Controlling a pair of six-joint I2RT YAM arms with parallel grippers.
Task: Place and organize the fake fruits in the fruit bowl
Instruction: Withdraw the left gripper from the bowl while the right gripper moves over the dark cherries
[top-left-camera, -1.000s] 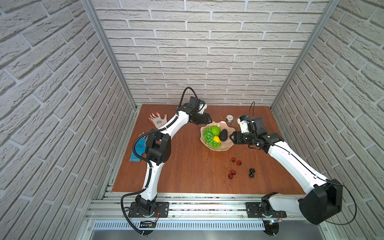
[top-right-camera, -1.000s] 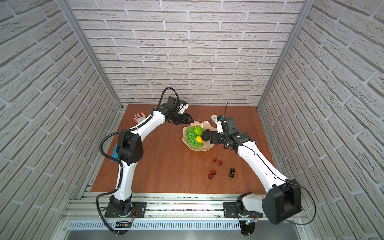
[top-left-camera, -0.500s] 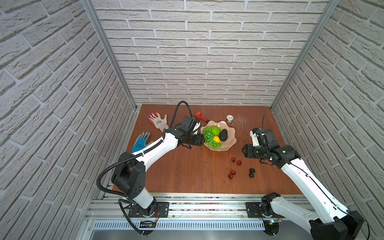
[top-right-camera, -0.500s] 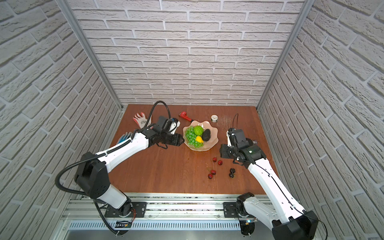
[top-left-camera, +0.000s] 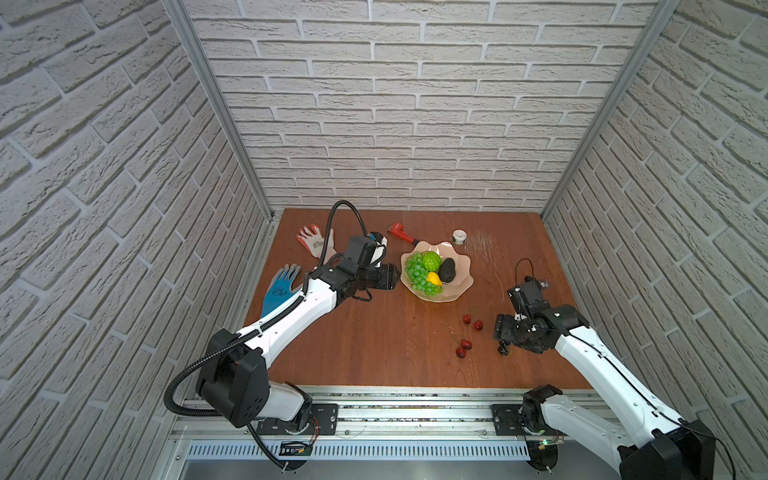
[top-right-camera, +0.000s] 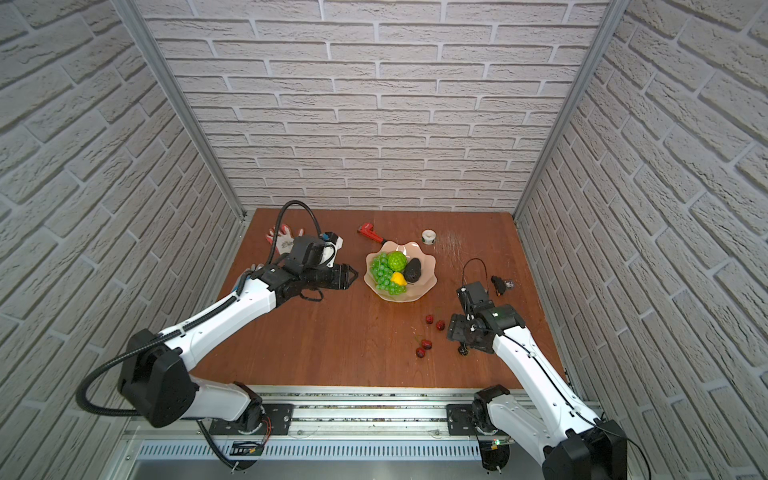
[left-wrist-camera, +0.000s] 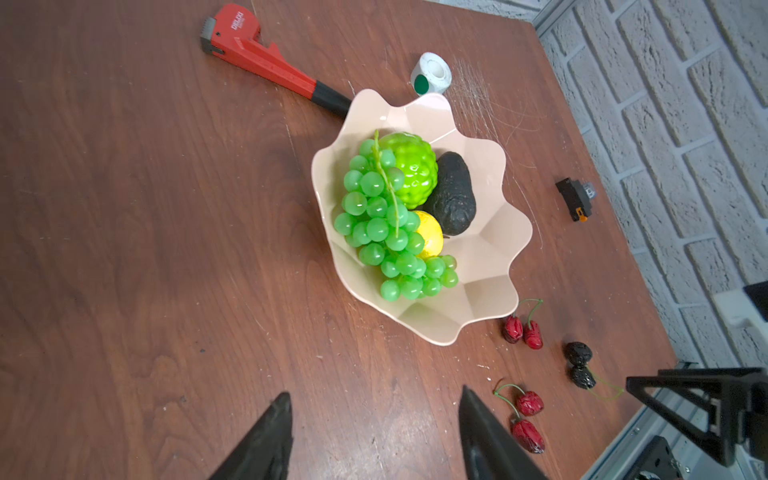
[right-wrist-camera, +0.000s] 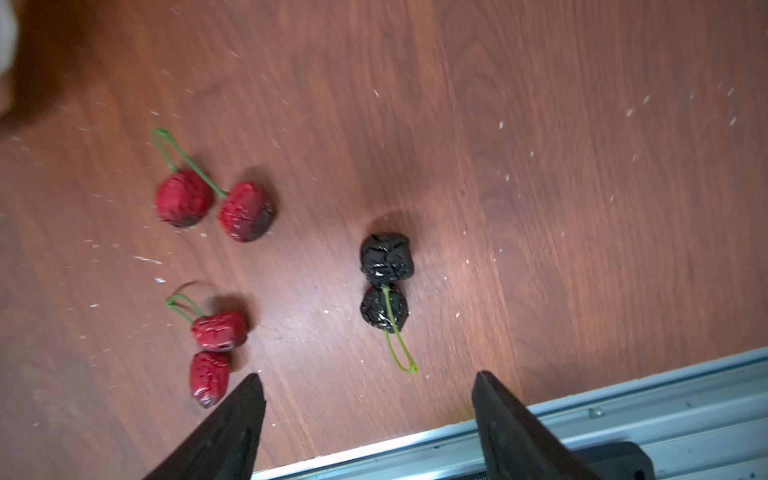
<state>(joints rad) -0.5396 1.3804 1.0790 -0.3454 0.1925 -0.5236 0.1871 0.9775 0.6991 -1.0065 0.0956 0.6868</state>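
Right gripper (right-wrist-camera: 366, 376), jaws wide and empty, hovers over the dark cherry pair (right-wrist-camera: 385, 282) lying at the table's front right, apparently aligning for a pick; left gripper (left-wrist-camera: 374, 392), likewise open and empty, stands beside the bowl.

Left half of the table (top-left-camera: 365, 353) is wide open, an easy lane to the fruit bowl (top-left-camera: 464, 279). The back is tight: the red wrench (top-left-camera: 402, 233) reaches the rim and the tape roll (top-left-camera: 459, 237) sits close by. Front right is littered with one red cherry pair (top-left-camera: 467, 319), another red pair (top-left-camera: 466, 344) and a dark pair (top-left-camera: 503, 351).
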